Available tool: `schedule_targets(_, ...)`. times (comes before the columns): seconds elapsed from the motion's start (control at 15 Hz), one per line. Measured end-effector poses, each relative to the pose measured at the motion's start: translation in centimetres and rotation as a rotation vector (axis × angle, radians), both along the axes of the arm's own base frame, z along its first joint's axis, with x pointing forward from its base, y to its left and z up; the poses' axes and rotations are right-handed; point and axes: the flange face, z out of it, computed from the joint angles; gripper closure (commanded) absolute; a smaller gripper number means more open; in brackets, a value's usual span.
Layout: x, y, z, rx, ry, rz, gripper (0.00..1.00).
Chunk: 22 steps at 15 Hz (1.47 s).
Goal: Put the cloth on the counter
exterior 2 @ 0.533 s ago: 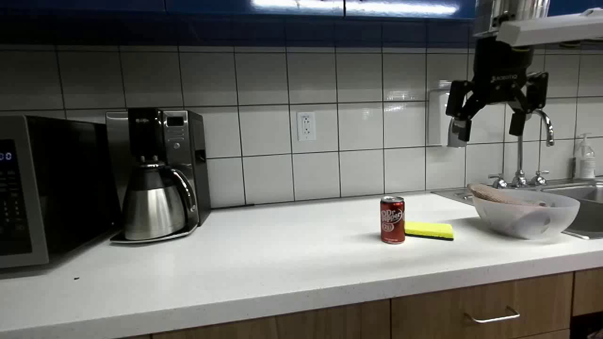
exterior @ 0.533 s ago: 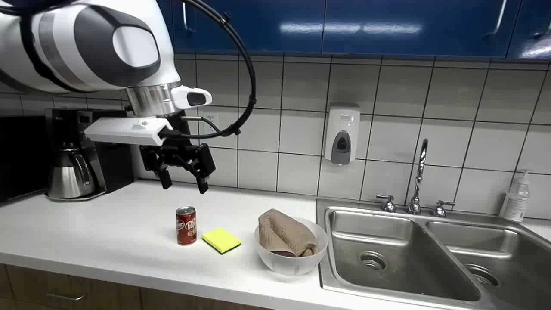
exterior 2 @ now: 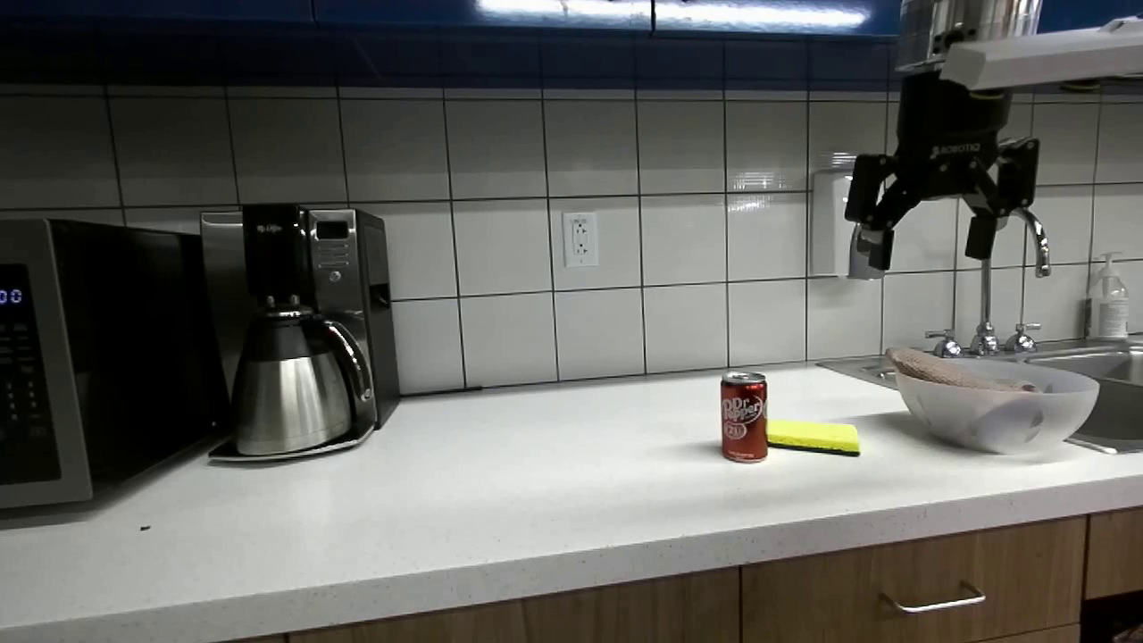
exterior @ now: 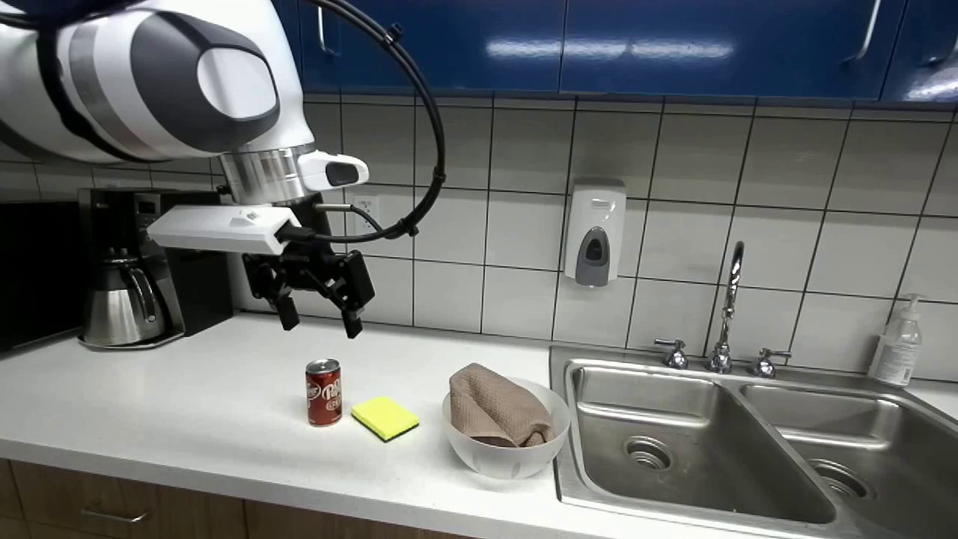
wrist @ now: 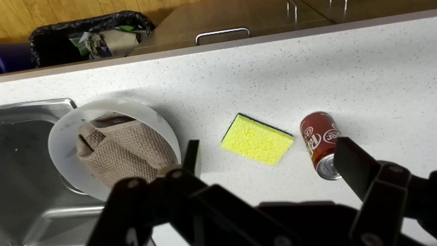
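Observation:
The brown cloth [exterior: 500, 408] lies crumpled in a frosted white bowl [exterior: 503, 463], part of it rising above the rim. In an exterior view the cloth [exterior 2: 946, 371] shows over the bowl's [exterior 2: 987, 418] edge. In the wrist view the cloth [wrist: 126, 147] and bowl [wrist: 63, 147] are at the left, partly behind a finger. The bowl stands on the white counter [exterior: 187, 389] beside the sink. My gripper [exterior: 320, 322] is open and empty, high above the counter, apart from the cloth. It also shows open in an exterior view [exterior 2: 930, 243] and the wrist view [wrist: 268, 154].
A red soda can [exterior: 324, 393] stands upright on the counter. A yellow sponge [exterior: 385, 418] lies between can and bowl. The steel sink [exterior: 696, 449] with its faucet [exterior: 724, 322] is beside the bowl. A coffee maker [exterior 2: 304, 330] and a microwave [exterior 2: 116, 357] stand at the far end.

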Motion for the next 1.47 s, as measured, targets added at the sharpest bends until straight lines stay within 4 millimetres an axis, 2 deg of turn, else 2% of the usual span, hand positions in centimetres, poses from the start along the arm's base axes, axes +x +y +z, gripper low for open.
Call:
schedule_targets(0.6, 0.2, 0.0, -0.3, 0.001, 0.005, 0.001, 0.0)
schedule_targets(0.87, 1.2, -0.4, -1.2, -0.011, -0.031, 0.013, 0.0)
schedule_targets(1.07, 2.1, -2.5, -2.1, -0.023, -0.049, 0.016, 0.0)
schedule_targets(1.47, 3.3, -9.7, -4.1, -0.032, -0.054, 0.019, 0.0)
